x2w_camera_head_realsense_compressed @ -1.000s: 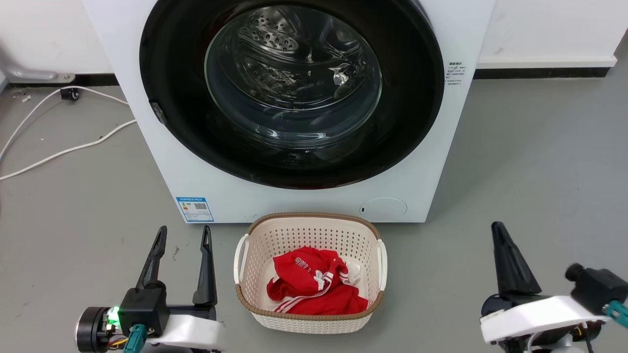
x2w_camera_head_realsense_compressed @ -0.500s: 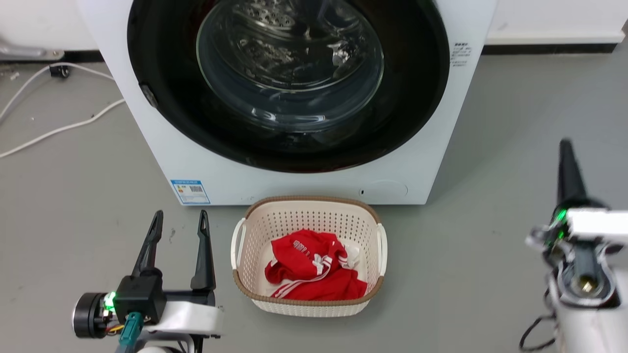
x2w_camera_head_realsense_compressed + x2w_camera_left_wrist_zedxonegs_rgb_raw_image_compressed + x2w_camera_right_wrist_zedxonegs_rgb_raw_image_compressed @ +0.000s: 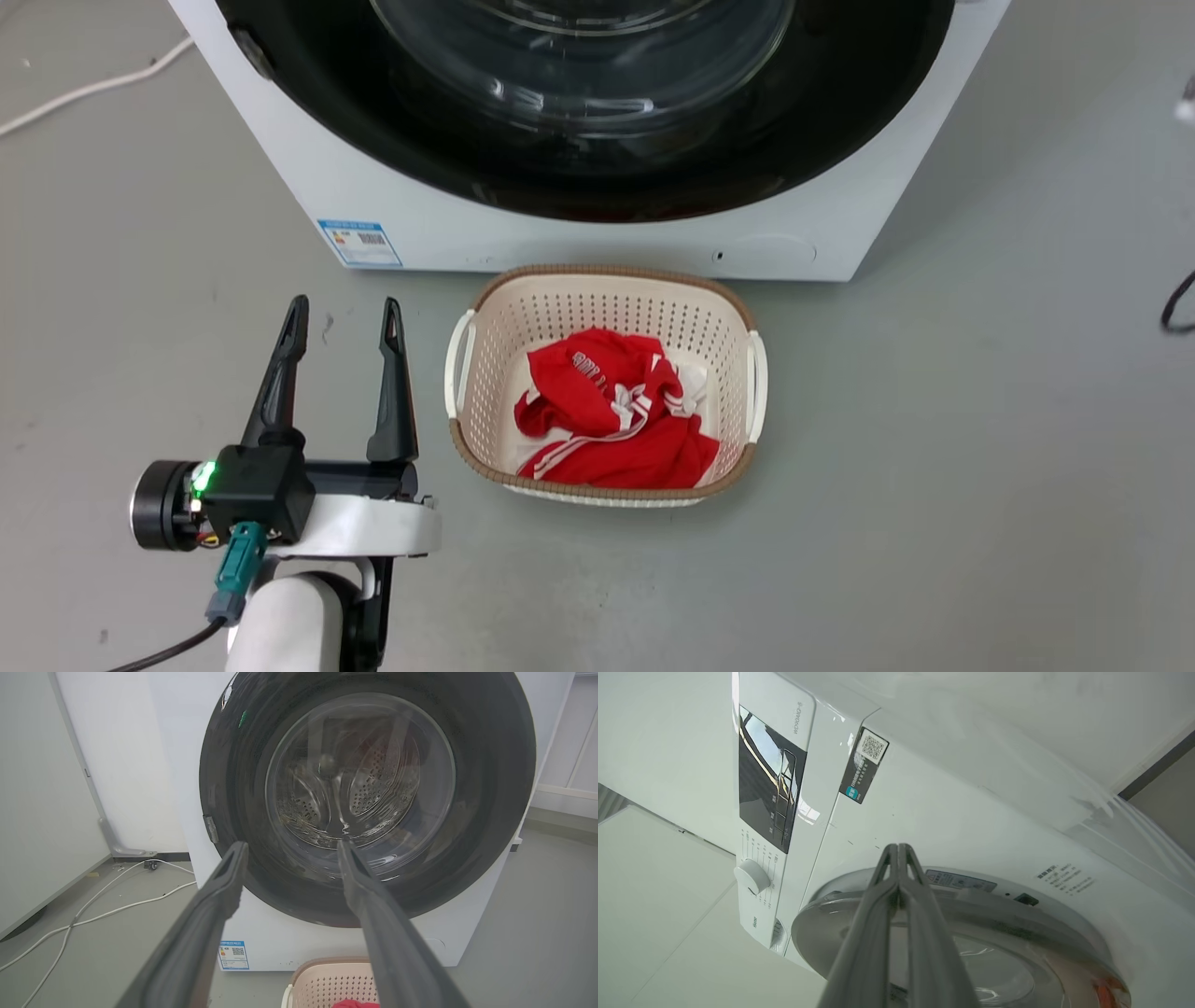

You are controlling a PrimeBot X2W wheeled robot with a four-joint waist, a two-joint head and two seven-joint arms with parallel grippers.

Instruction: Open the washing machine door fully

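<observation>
Head view: we hold our left gripper [image 3: 344,306] low beside the laundry basket [image 3: 467,439], fingers apart, clear of the door's swing | right wrist view: our right gripper [image 3: 899,849], fingers pressed together (probably to hook the rim), aims at the edge of the washing machine door [image 3: 999,933], which stands ajar.

On the floor [image 3: 934,467] at the far side, washing machine [image 3: 523,245], with the washing machine door [image 3: 597,173] set in its near face and a label [image 3: 359,243] at that face's lower left corner. Just near of the machine, basket [image 3: 597,303] on the floor, garment [image 3: 607,420] inside. Left of the basket, apart from it, left hand [image 3: 344,305], fingers pointing far. Cable [image 3: 84,91] on the floor, far left.
</observation>
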